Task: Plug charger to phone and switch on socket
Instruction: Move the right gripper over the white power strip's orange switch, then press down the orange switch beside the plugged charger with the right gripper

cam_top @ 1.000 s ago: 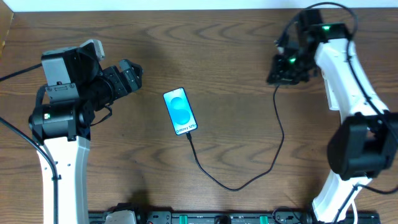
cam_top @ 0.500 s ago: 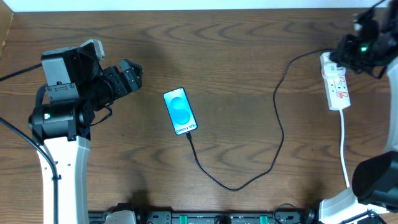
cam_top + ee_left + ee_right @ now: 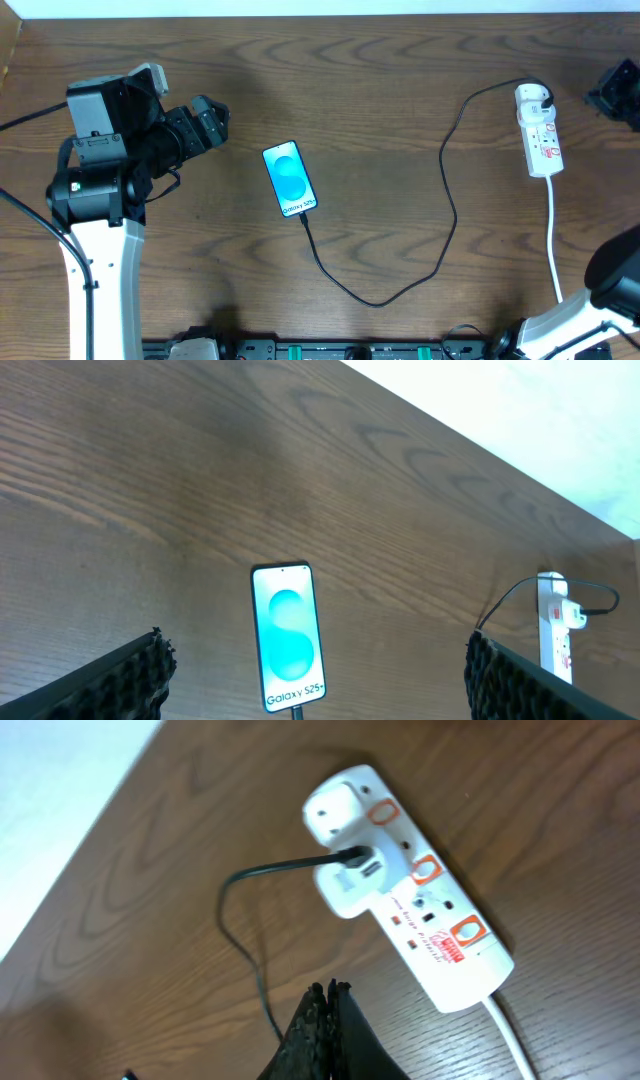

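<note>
1. While the phone (image 3: pixel 289 180) lies flat and lit at the middle of the surface (image 3: pixel 380 80) in the overhead view, the charger (image 3: pixel 447 200) leaves the phone's lower edge. It loops away and ends in its white adapter (image 3: pixel 533 98), seated in the socket (image 3: pixel 541 145) well apart from the phone on the right arm's side. The left claw (image 3: pixel 210 120) hovers near the phone on its opposite side, not touching. The right claw (image 3: pixel 615 93) sits beyond the socket from the phone, cut by the picture edge, so its state cannot be read here.
2. Left wrist view: the fingers (image 3: pixel 120 685) are spread wide, released and holding nothing. The phone is framed between them, and the cable meets its near edge, apparently plugged in.
3. Right wrist view, phone out of frame: the tips are pressed together, clenched on nothing, above the surface just short of the socket. Red-rimmed switches (image 3: pixel 427 868) line one side, and I cannot tell whether they are on or off.
4. Handling, by estimate:
   - The cable is light and limp, best taken at the stiff plug tip or the adapter body.
   - The phone is light and glass-faced and apt to slide, so steady it by its frame edges.
   - The socket is light hollow plastic and likely to skid. Its rocker wants a straight downward push from a clenched tip.
   - The white cord (image 3: pixel 553 240) looks stiffer and is best left alone.
</note>
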